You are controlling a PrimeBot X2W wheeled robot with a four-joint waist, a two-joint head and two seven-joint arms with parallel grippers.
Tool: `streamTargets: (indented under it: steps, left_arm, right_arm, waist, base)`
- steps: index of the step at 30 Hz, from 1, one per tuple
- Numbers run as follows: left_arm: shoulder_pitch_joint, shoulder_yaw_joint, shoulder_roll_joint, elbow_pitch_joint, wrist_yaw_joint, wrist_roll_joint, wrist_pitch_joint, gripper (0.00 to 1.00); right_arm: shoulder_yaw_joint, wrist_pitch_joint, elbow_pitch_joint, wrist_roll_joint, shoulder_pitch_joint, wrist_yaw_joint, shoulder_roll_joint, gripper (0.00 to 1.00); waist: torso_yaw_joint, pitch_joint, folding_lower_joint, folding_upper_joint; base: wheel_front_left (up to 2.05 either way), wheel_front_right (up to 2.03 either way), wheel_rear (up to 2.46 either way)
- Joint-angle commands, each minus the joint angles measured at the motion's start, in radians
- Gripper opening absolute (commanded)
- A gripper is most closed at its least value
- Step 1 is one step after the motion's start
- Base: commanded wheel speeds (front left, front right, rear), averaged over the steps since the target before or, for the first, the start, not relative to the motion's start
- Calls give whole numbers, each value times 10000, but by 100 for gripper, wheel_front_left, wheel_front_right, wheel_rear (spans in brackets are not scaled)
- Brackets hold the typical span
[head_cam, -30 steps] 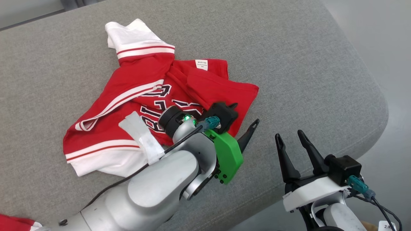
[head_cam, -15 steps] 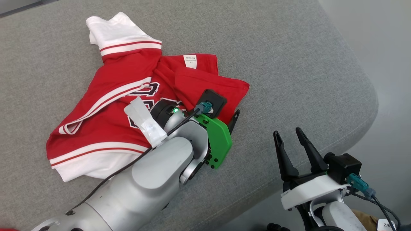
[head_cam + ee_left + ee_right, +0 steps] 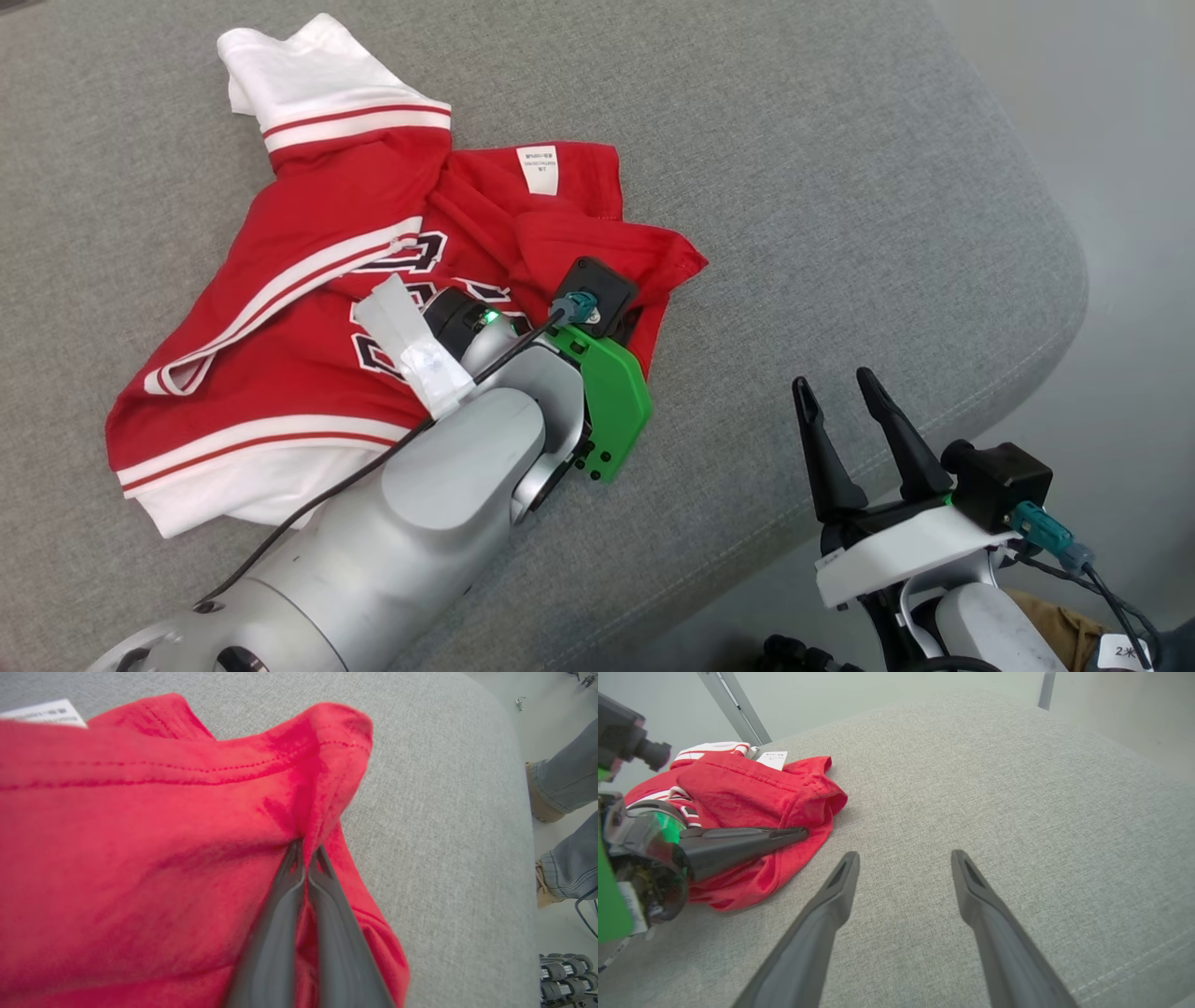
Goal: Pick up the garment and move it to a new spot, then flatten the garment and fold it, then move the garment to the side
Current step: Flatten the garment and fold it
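A red and white jersey, the garment (image 3: 317,243), lies crumpled on the grey cushion (image 3: 840,187), left of centre in the head view. In the left wrist view my left gripper (image 3: 306,851) is shut on a raised red fold of the garment (image 3: 140,835) at its right edge. The right wrist view shows the same dark fingers (image 3: 752,842) lying together on that fold (image 3: 752,788). My right gripper (image 3: 834,378) stands open near the cushion's front right edge, apart from the cloth, with nothing between its fingers (image 3: 831,900).
The cushion's rounded right edge (image 3: 1074,280) drops to pale floor. A person's legs in jeans (image 3: 560,779) stand beyond that edge. Bare grey cushion stretches right of and behind the garment. A metal post (image 3: 733,704) rises behind the cushion.
My left gripper has come down onto the garment's right edge and shut on the red fold, which now bunches up. The head camera has shifted. My right gripper stays open.
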Motion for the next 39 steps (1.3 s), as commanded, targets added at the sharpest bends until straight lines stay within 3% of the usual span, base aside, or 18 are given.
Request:
streamTargets:
  steps: [1,15,19,20,21,23,25,26,33,39]
  left_arm:
    - [-152,-40,-39,89,-118,12,-102,0]
    - [-525,-677,-307,-1666,-198,458,115,0]
    - [15,-1026,-331,-1660,-569,903,374,0]
    - [130,-1072,-328,-1527,-686,1101,406,9]
    - [219,-1090,-337,-1388,-817,1276,340,29]
    - [394,-1119,-344,-1035,-1044,1702,80,46]
    - [620,-1148,-361,-844,-1320,1944,-291,96]
    - [682,-1158,-355,-738,-1411,2065,-391,100]
    - [917,-1160,-353,-1460,-1828,1798,-1047,100]
    - [844,-945,-461,-2582,-1721,776,-1612,100]
  right_arm:
    - [14,-30,7,49,-69,-13,-10,100]
    - [72,-30,63,-61,38,-13,-10,100]
    - [229,-30,6,25,-51,-11,-8,100]
    - [245,-31,-4,57,-86,-13,-13,100]
    - [263,-30,-19,95,-127,-13,-10,100]
    - [271,-30,-46,166,-184,-11,-10,100]
    - [250,-30,-61,214,-171,-11,-8,100]
    - [233,-30,-63,239,-153,-13,-8,100]
    - [91,-30,28,205,34,-13,-10,100]
    - [-22,12,118,-265,56,-16,-11,100]
  waist:
    - [2,-35,0,0]
    - [-27,-316,0,0]
    - [-263,-58,0,0]
    - [-342,31,0,0]
    - [-425,121,0,0]
    - [-585,285,0,0]
    - [-681,390,0,0]
    - [-706,419,0,0]
    - [-498,215,0,0]
    - [77,-412,0,0]
  base:
    - [0,0,0]
    - [0,0,0]
    - [0,0,0]
    - [0,0,0]
    - [0,0,0]
    - [0,0,0]
    - [0,0,0]
    - [0,0,0]
    - [0,0,0]
    - [0,0,0]
